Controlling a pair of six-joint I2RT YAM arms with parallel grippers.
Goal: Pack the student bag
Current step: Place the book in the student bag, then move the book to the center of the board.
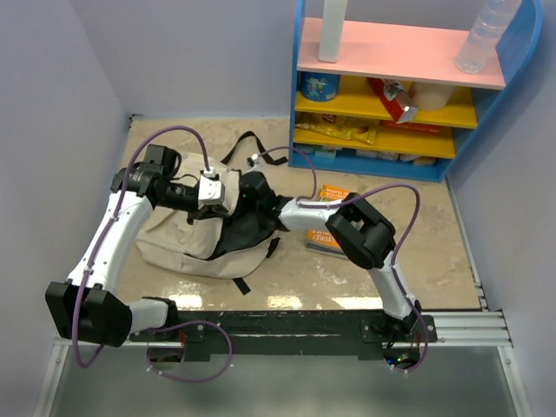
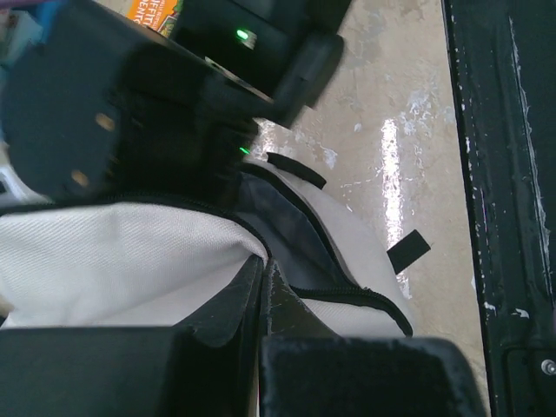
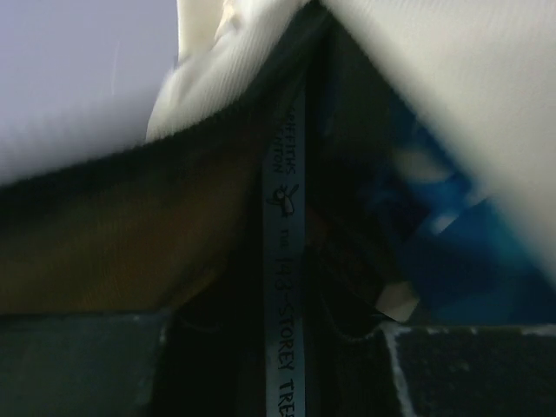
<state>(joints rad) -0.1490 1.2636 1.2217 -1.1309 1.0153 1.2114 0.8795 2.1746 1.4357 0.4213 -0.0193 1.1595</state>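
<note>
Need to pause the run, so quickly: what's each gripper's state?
Left gripper: closed, pinching the edge of the bag at its opening.
Right gripper: seems closed on a book, inside the bag.

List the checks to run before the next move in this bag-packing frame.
1. Left gripper shut on the student bag at its opening edge: ok.
2. Bag mouth held open, dark inside showing in the top view: ok.
3. Right gripper inside the bag: ok.
4. Right gripper's hold on the blue-spined book standing between its fingers: cannot tell.
5. Everything packed: not ok, the orange book lies outside the bag, beside the right arm.
</note>
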